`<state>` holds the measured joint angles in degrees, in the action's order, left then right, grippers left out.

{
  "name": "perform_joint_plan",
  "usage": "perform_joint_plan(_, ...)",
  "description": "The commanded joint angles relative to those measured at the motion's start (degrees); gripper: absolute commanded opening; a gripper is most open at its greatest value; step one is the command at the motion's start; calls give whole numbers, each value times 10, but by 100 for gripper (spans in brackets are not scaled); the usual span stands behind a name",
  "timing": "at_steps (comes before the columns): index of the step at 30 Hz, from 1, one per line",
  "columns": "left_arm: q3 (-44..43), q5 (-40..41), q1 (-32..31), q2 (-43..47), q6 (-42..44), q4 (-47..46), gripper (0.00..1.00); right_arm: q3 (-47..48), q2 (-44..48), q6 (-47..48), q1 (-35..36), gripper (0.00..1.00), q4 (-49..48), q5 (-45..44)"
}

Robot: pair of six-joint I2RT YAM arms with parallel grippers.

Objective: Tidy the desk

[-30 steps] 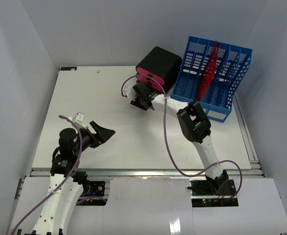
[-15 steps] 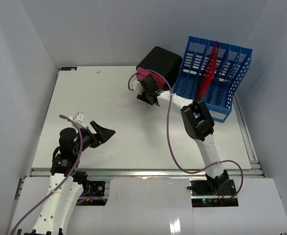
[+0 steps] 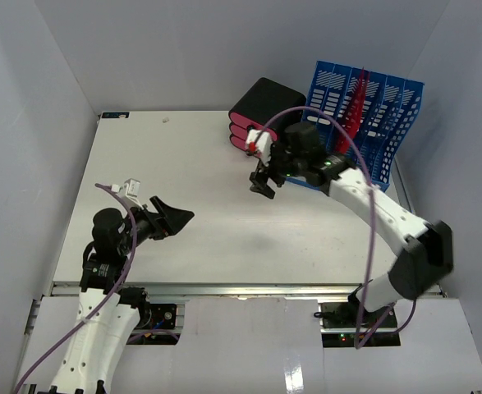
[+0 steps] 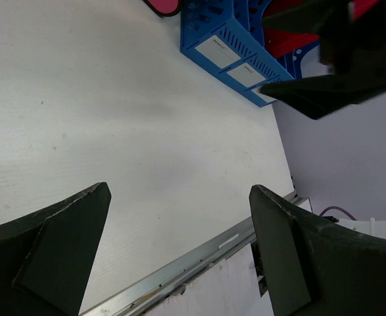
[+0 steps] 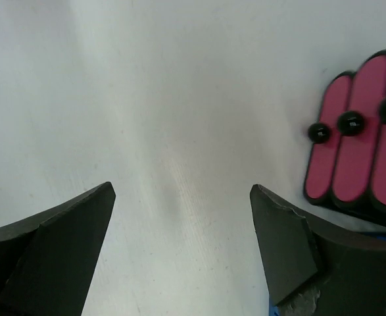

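The desk (image 3: 183, 164) is a white tabletop with a metal rail (image 3: 241, 287) along its front edge. My left gripper (image 3: 172, 218) hovers over the desk's front left, open and empty; its wrist view shows bare desk (image 4: 114, 118) between the fingers (image 4: 61, 250). My right gripper (image 3: 264, 181) is open and empty above the desk's middle back, a short way in front of the black drawer box (image 3: 265, 111). The box's pink drawer fronts with black knobs (image 5: 357, 158) show in the right wrist view, right of the open gripper (image 5: 181, 191).
A blue file rack (image 3: 364, 127) holding a red folder (image 3: 351, 115) stands at the back right beside the drawer box; its base shows in the left wrist view (image 4: 225, 39). Pale grey walls enclose the desk. The right arm's purple cable (image 3: 370, 238) loops over the right side.
My right gripper has pulled back from the drawer box toward the desk's middle, and its arm has swung out to the right. The left arm has barely moved.
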<state>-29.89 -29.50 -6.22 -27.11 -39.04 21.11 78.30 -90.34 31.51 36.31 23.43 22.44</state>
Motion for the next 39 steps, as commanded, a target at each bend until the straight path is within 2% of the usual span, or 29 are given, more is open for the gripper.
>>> perform_joint_plan(1,-36,-53,0,-7,32,-51,98,-55,162,-77,-78,90,7,61)
perform_joint_plan(4,-50,-59,0,-7,40,-68,98,-97,246,-129,-144,90,1,18)
perform_joint_plan(8,-70,-42,0,-4,56,-77,98,-158,352,-163,-228,90,6,11)
perform_joint_plan(10,-81,-39,0,-1,60,-77,98,-191,386,-180,-245,90,5,-13)
perform_joint_plan(15,-103,-62,0,5,56,-77,98,-255,447,-239,-249,90,6,-101)
perform_joint_plan(25,-103,-56,0,59,57,-43,98,-328,498,-248,-249,90,-3,-92)
perform_joint_plan(39,-99,-34,0,74,71,-6,98,-384,545,-240,-249,90,-33,-114)
